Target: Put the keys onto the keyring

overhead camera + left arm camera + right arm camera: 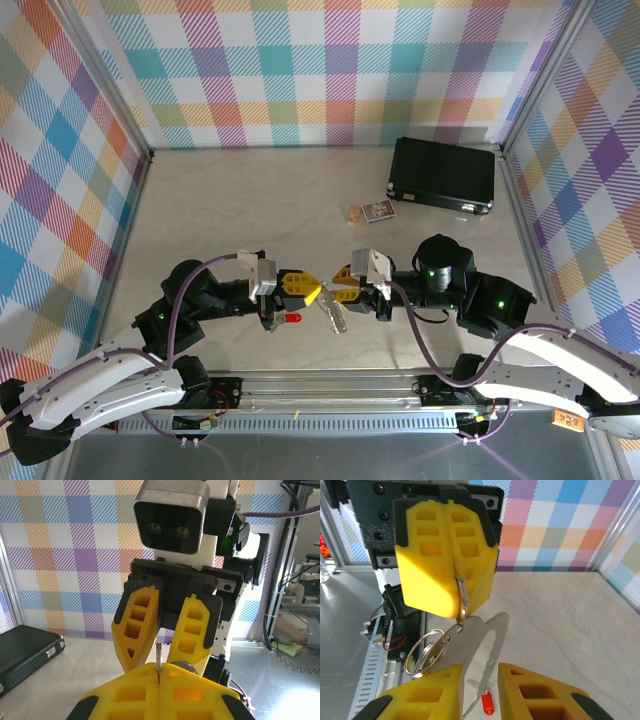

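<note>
The keyring (481, 642), a flat silver oval loop with round split rings (424, 652) at one side, hangs in the air. My left gripper (456, 605) is shut on a small link at its top edge. The left wrist view shows the same thin metal edge (158, 661) pinched between the shut left fingers (195, 692). My right gripper (480, 700) faces it, open, with the loop's lower part passing between its fingers, close to the left one. The key with the red tag (487, 702) lies on the table below, under the left gripper (312, 292) at the key (293, 317).
A black case (443, 172) lies at the back right of the table. A small printed card (373, 211) sits in front of it. The aluminium rail (330, 385) runs along the near edge. Checked walls close in three sides.
</note>
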